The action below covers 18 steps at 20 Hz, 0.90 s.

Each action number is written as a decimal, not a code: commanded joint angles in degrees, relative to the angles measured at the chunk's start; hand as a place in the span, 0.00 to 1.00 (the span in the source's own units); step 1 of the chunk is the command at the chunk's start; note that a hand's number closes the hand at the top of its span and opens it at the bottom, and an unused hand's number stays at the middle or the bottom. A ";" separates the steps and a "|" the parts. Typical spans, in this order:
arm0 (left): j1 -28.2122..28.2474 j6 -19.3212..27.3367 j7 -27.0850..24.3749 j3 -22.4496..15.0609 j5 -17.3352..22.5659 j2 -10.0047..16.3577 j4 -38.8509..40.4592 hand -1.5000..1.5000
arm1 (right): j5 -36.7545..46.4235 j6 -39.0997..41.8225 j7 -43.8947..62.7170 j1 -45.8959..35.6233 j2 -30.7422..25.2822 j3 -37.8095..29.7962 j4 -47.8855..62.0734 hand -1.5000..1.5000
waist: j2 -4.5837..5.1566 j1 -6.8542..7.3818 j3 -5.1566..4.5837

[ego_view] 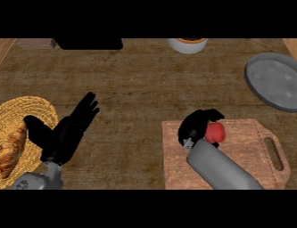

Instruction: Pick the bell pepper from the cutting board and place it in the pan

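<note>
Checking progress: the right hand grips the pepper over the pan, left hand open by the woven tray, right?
No. The head view shows the right hand gripping the pepper over the cutting board; the pan sits apart, upper right. The left hand is open by the woven tray.

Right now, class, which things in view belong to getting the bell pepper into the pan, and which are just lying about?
Job: bell pepper, cutting board, pan, right hand curled round the pepper.
Lying about: woven tray, bread on it, white jar, black box at the far edge; left hand rests open.
</note>
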 commanded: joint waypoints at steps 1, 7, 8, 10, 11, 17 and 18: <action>0.66 -0.63 0.57 0.40 -1.43 -0.34 -1.51 0.50 | 3.91 -1.74 -3.44 0.07 -1.92 2.38 -0.22 1.00 | 0.10 0.20 0.01; 0.66 -1.84 0.82 1.68 -1.68 -1.77 -0.98 0.50 | 8.08 -2.98 -9.55 -0.51 -5.41 3.75 -0.18 1.00 | 0.10 0.17 0.01; 0.94 -2.87 -1.76 1.02 -2.16 -2.20 2.19 0.50 | 7.96 -4.65 -12.34 -6.81 -1.83 3.91 8.06 1.00 | 0.29 0.70 0.02; -0.52 -4.59 -1.75 2.31 -1.08 -1.81 3.21 0.50 | 10.32 -6.02 -10.82 -1.39 -3.57 7.41 1.11 1.00 | 0.16 0.15 0.00; 0.29 -1.47 0.60 2.21 -1.29 -1.81 0.06 0.50 | 6.36 -11.10 -14.29 1.93 -7.63 5.52 -6.77 1.00 | -0.13 -0.49 0.04; 2.61 -0.62 -1.57 4.02 -1.21 -1.32 1.38 0.50 | -8.03 -31.34 -27.70 9.66 -6.81 -5.20 -24.06 1.00 | -1.04 -5.78 0.64; 3.56 -0.14 -1.40 4.01 -1.25 -1.37 0.59 0.50 | -9.04 -34.69 -29.06 11.69 -8.40 -6.47 -26.47 1.00 | -1.29 -5.79 0.65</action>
